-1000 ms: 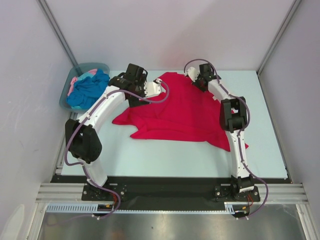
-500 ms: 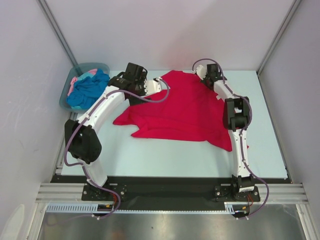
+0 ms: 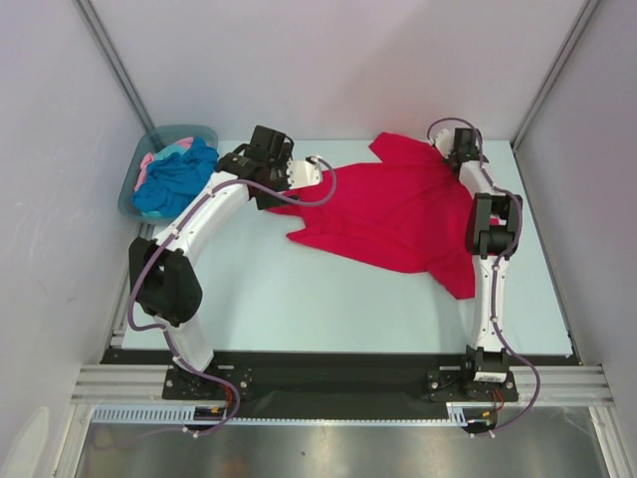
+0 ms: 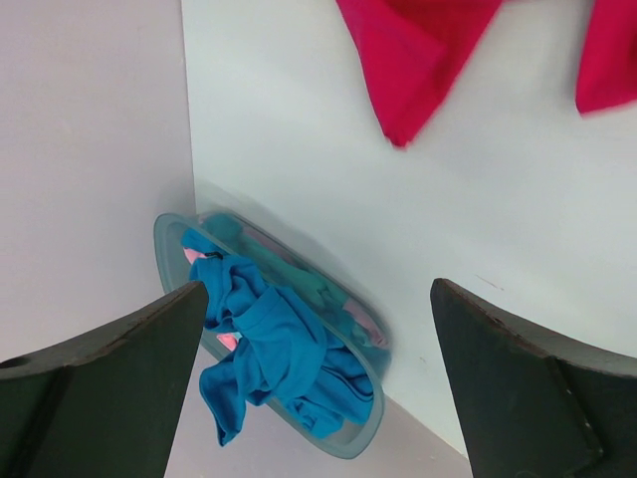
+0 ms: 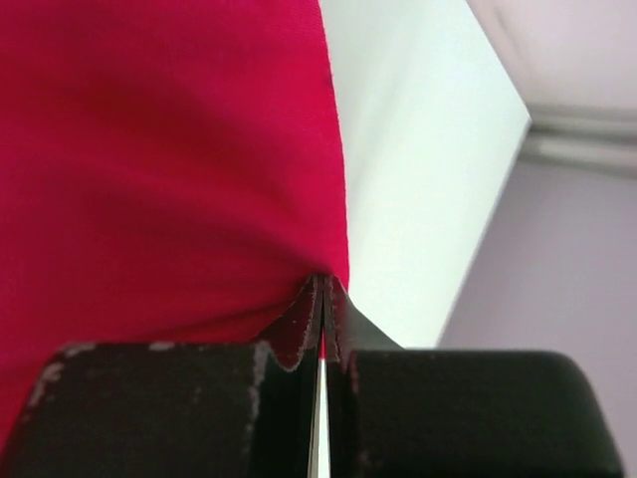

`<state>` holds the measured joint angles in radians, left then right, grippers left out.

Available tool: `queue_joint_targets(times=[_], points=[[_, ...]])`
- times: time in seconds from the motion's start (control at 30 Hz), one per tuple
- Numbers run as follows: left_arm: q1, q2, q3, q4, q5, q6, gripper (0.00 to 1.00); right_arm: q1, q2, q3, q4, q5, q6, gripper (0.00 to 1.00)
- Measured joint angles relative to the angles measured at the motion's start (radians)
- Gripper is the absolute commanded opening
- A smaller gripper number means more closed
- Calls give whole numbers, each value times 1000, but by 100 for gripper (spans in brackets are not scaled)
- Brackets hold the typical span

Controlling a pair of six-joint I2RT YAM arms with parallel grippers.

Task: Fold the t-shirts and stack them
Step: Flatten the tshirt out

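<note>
While the right fingers (image 5: 179,398) pinch shut on an edge of the crimson t-shirt (image 3: 398,214), spread on the table (image 3: 299,299) well right of the tub (image 3: 129,194), the left fingers (image 4: 90,388) gape empty nearer that tub (turquoise t-shirt (image 3: 174,179) and pink t-shirt (image 3: 149,159) heaped inside)

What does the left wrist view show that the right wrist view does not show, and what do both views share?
Only the left wrist view: the grey-teal tub against the wall, holding the turquoise-blue t-shirt and a bit of the pale pink t-shirt, framed by the wide-open left fingers. Only the right wrist view: the right fingers shut on an edge of the red t-shirt. Both: the red t-shirt and the pale table.
</note>
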<state>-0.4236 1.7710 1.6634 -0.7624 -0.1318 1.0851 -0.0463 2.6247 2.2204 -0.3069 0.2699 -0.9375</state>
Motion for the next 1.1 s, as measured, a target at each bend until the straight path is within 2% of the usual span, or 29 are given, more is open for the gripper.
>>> queue_joint_targets(times=[0.17, 0.2, 0.23, 0.27, 0.33, 0.37, 0.47, 0.63, 0.87, 1.1], points=[[0, 0, -27, 55, -16, 15, 100, -79, 2, -10, 6, 60, -23, 2], [0, 0, -41, 79, -19, 16, 100, -88, 2, -14, 9, 72, -26, 10], [0, 0, -55, 105, -23, 15, 100, -93, 2, -15, 9, 83, -26, 31], [0, 0, -74, 143, -24, 15, 100, -94, 2, -15, 7, 91, -22, 41], [-1, 0, -113, 231, -26, 14, 100, -93, -11, -16, 11, 113, -21, 61], [-2, 1, -130, 269, -24, 14, 100, -90, -26, -23, 0, 114, -10, 64], [-9, 3, -143, 330, 0, 6, 100, -72, -98, -61, -86, 85, 30, 69], [-52, 2, -148, 369, 149, 4, 100, 32, -248, -124, -216, 18, 80, 70], [-99, -15, -298, 370, 362, 133, 100, 207, -438, -145, -261, -24, 80, 70], [-99, -3, -394, 372, 407, 259, 100, 169, -460, -150, -297, -3, 80, 70]])
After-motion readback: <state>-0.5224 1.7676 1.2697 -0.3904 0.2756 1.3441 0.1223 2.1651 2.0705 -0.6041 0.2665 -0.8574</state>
